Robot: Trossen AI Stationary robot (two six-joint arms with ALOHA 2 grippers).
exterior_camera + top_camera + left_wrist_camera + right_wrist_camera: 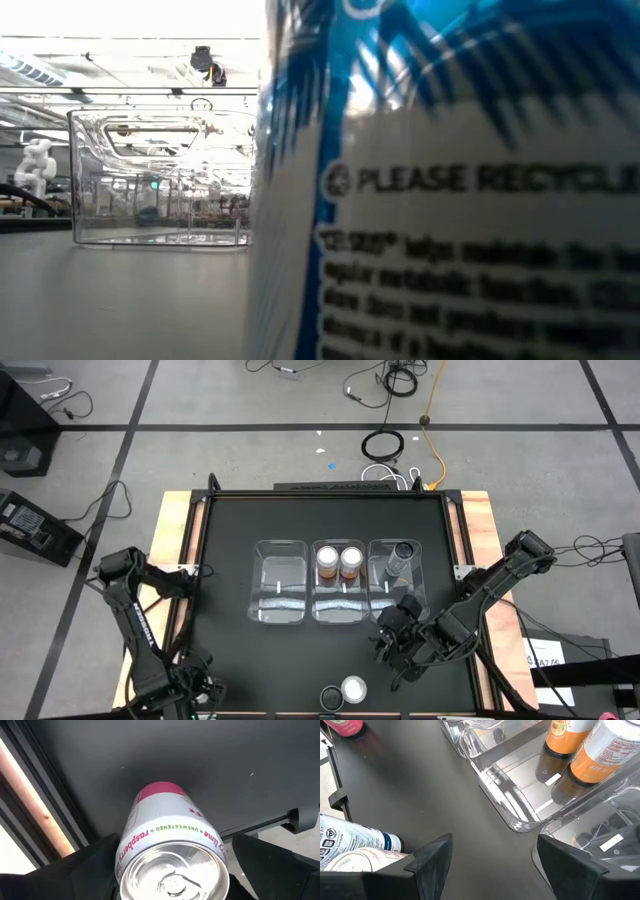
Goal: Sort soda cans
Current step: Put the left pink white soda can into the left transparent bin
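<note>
One pink soda can stands between the wide-open, empty left fingers: light, thin-walled, slippery, so grip mid-body; right fingers spread, empty.

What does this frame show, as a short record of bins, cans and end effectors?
left bin: no cans
middle bin: two orange cans
right bin: one dark can
front can: upright, near table's front edge
left end effector: open, around pink can
right end effector: open, holding nothing, in front of right bin
</note>
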